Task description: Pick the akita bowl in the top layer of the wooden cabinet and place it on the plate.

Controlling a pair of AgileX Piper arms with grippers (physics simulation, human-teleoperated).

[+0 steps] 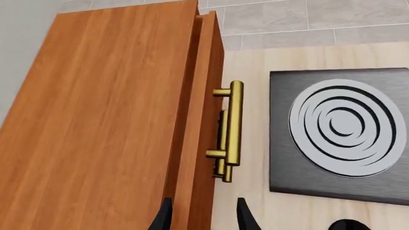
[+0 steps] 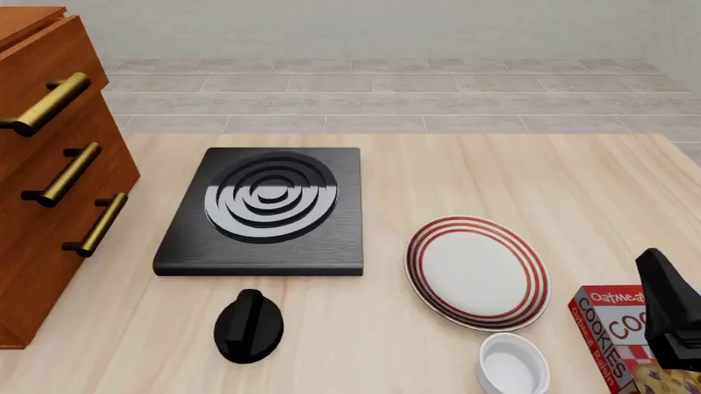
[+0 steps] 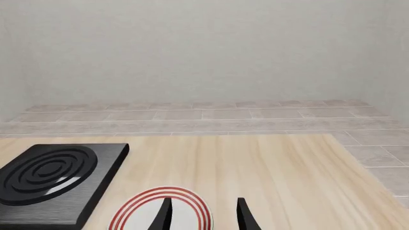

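above the reddish-brown wooden cabinet (image 1: 108, 124), the left gripper (image 1: 203, 215) hangs parted; its top drawer (image 1: 203, 120) looks slightly out.

A simulated kitchen: a black stove (image 2: 263, 213) on a wooden tabletop (image 2: 493, 172), with plate (image 2: 478, 272) and cookie box (image 2: 616, 332) beside it.

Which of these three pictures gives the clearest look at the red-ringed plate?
The front view: the plate shows whole there, lying on the table beside the black stove. The right wrist view catches only its far rim, partly behind the jaws. The left wrist view does not show it.
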